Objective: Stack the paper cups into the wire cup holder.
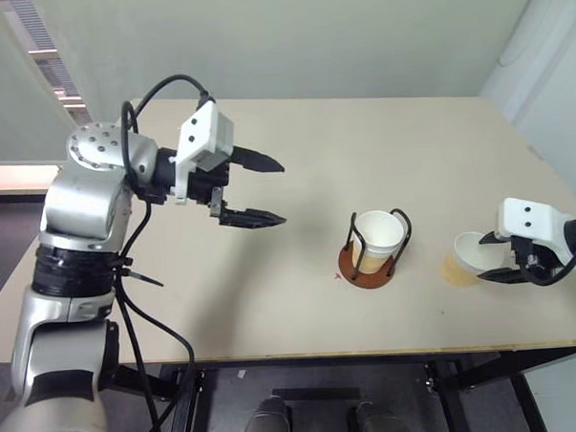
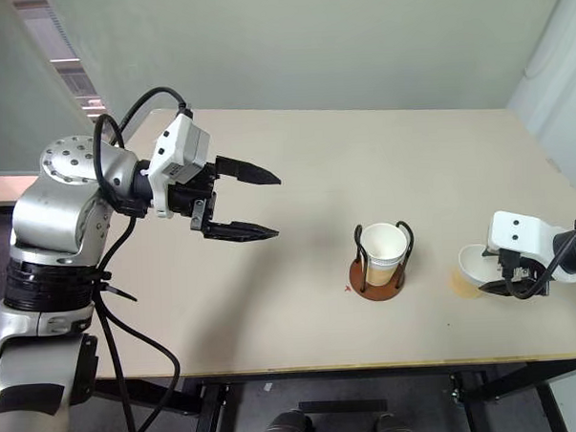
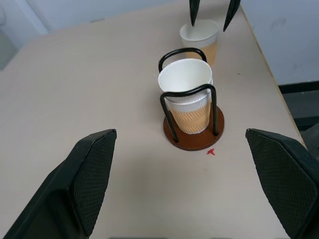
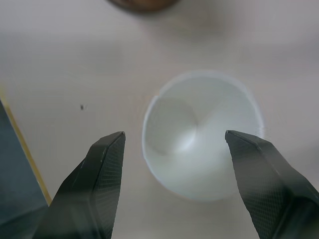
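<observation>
The wire cup holder (image 1: 371,273), a reddish-brown disc with two black wire loops, stands right of the table's middle. A paper cup (image 3: 185,82) sits upright in it, and a second rim shows just under its own rim. Another paper cup (image 1: 465,256) stands upright on the table to the holder's right. My right gripper (image 4: 174,135) hangs open over this cup, one finger on each side of the rim, not touching it. My left gripper (image 1: 281,191) is open and empty, raised above the table well left of the holder and pointing toward it.
The tan table (image 1: 273,312) has its front edge close below the holder and the loose cup. Its right edge (image 1: 554,180) runs near my right gripper. A small red mark (image 3: 211,152) lies beside the holder's base.
</observation>
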